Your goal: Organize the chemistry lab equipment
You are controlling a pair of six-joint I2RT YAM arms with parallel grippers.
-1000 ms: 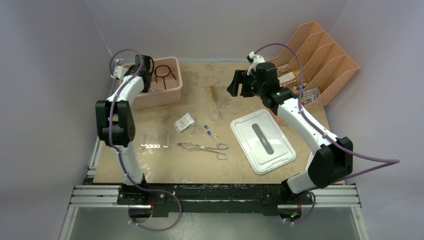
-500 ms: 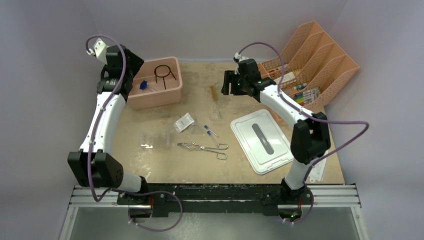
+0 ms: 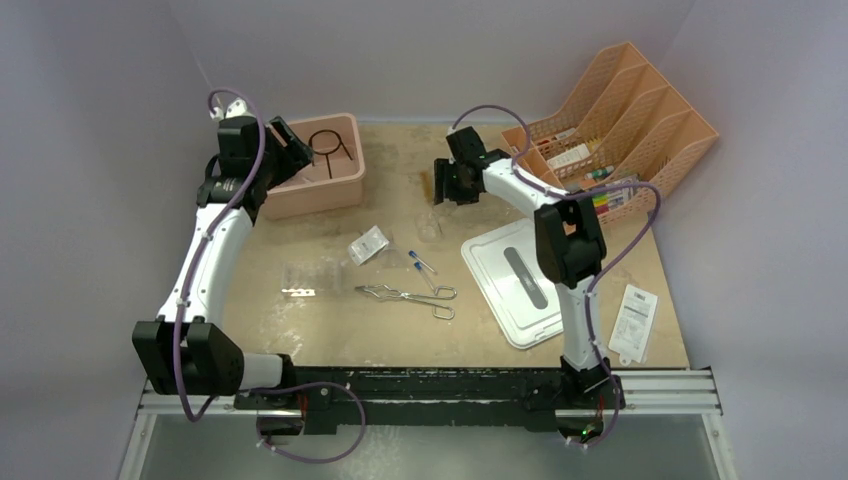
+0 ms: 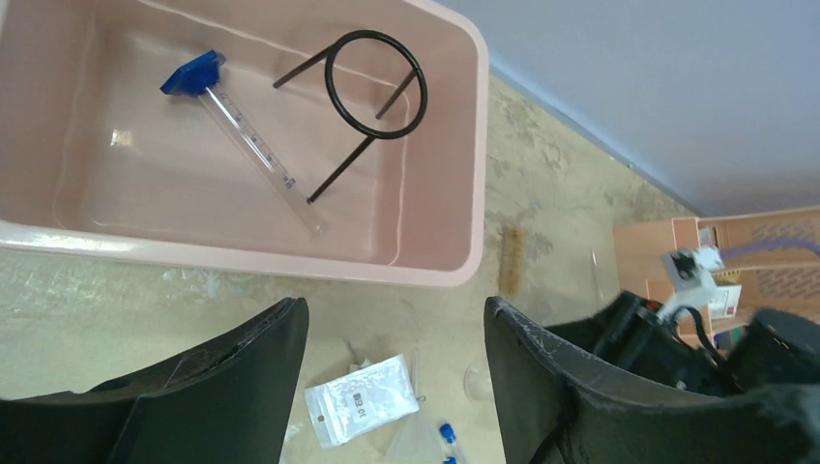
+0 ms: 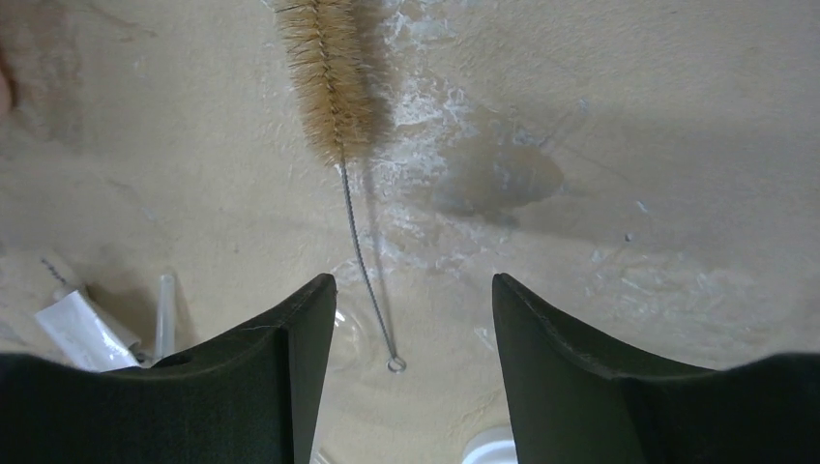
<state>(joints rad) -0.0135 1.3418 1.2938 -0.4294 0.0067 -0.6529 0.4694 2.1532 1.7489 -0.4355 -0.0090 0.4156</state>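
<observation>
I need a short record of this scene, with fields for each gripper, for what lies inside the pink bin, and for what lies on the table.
left gripper: open, empty, near the pink plastic bin
right gripper: open, empty, over the wire handle of the thin bristle brush
in the bin: black wire ring stand; clear tube with blue end
on the table: silver scissor-handled tongs; blue-capped vials; small clear bag; clear plastic tube rack; white flat lid

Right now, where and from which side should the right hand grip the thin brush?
The thin brush lies flat under the open right hand, its wire stem slim enough to pinch: likely grip the wire stem, from straight above.
</observation>
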